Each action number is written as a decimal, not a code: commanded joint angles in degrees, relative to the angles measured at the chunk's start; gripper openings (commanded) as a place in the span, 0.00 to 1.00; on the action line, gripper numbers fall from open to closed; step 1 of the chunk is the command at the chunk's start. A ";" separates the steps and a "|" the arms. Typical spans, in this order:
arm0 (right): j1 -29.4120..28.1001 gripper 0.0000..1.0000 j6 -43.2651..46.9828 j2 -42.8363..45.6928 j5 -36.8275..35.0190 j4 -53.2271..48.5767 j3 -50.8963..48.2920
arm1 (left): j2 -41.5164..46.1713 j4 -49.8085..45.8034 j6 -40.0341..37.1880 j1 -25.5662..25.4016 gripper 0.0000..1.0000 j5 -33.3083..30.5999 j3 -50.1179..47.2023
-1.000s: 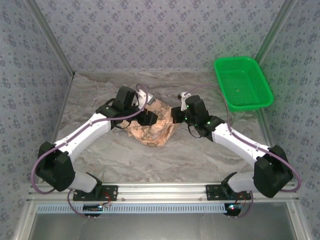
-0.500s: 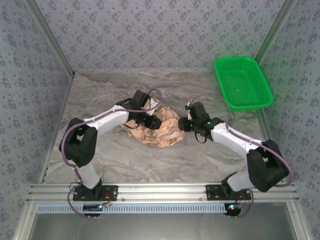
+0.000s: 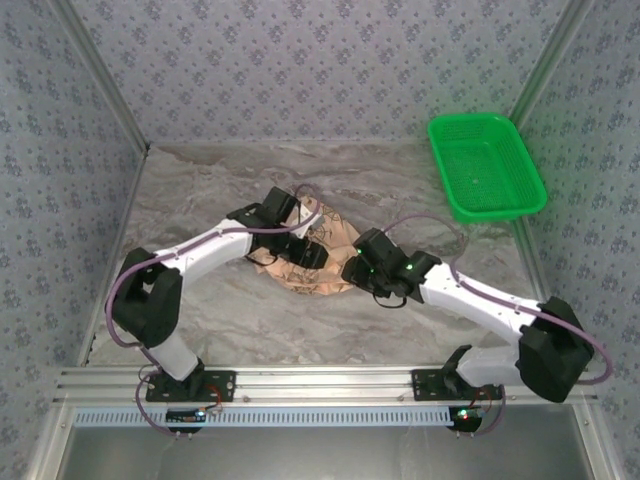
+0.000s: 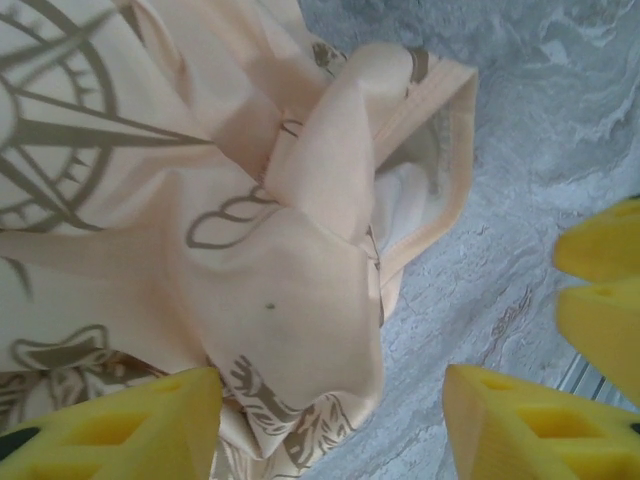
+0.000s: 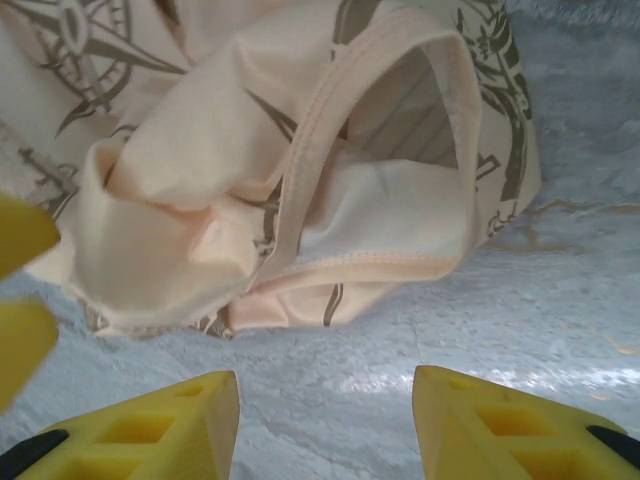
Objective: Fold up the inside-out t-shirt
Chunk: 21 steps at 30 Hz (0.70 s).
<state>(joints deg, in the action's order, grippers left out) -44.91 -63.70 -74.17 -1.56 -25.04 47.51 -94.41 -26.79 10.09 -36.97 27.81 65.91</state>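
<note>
The overhead camera looks down across the grey marbled table from behind; both wrist cameras sit close, all sharing the crumpled peach-tan printed t-shirt.

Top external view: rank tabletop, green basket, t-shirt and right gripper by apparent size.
1. Marble tabletop, largest by far.
2. Green basket.
3. T-shirt. It is bunched and partly hidden, so its place below the basket is unsure.
4. Right gripper, smallest.
</note>
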 commanded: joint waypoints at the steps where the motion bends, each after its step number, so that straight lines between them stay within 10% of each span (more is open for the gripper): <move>1: 0.89 0.50 -6.11 -3.89 2.12 5.60 -1.76 | -0.64 -0.84 -2.57 -2.67 0.62 -3.44 0.10; 3: 1.64 0.49 -5.85 -5.77 2.65 8.08 -2.18 | -2.50 -0.64 -2.47 -2.82 0.59 -6.48 0.23; 10: 5.50 0.45 3.43 -9.01 0.88 5.55 -1.87 | -7.67 -2.96 -1.81 -1.09 0.01 -8.56 4.54; 21: 12.56 0.48 32.06 -11.37 3.17 2.48 1.87 | -4.57 0.01 -0.21 8.39 0.06 -1.61 9.06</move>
<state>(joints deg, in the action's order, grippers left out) -33.98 -40.88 -83.77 -0.23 -21.96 46.94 -99.81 -27.79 9.69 -30.17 22.87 72.60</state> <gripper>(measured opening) 0.480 0.059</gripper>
